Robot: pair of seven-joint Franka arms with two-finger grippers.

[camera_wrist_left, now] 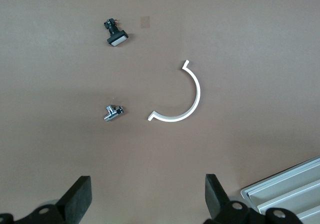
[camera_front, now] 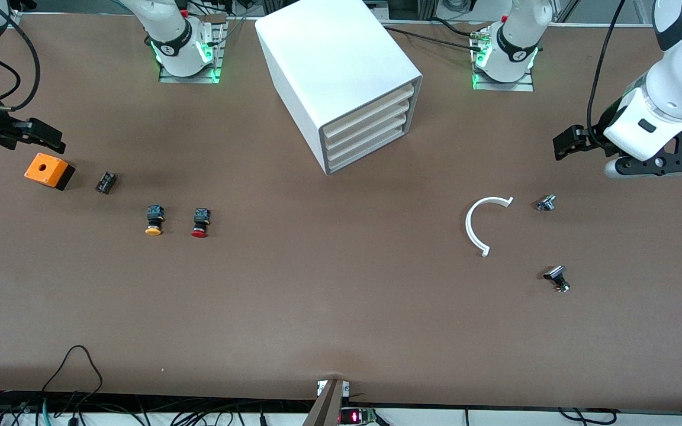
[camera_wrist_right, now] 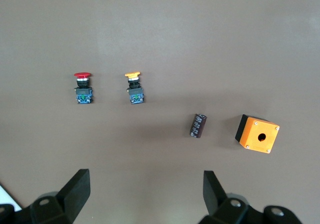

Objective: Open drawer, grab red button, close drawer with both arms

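Observation:
The big white cabinet [camera_front: 341,71] stands between the two arm bases, and its several shallow drawers [camera_front: 370,127] are all pushed in. A corner of the drawers [camera_wrist_left: 290,191] shows in the left wrist view. The red-capped button [camera_front: 199,223] [camera_wrist_right: 83,88] lies on the table toward the right arm's end, beside a yellow-capped one [camera_front: 154,220]. My right gripper [camera_front: 51,139] [camera_wrist_right: 146,184] hangs open and empty over the table by the orange box [camera_front: 49,170]. Over the left arm's end, my left gripper [camera_front: 563,144] [camera_wrist_left: 148,189] is open, holding nothing.
A small black part [camera_front: 106,182] lies between the orange box and the yellow button. Toward the left arm's end lie a white curved strip [camera_front: 476,222] and two small metal pieces [camera_front: 546,203] [camera_front: 557,278]. Cables run along the table edge nearest the front camera.

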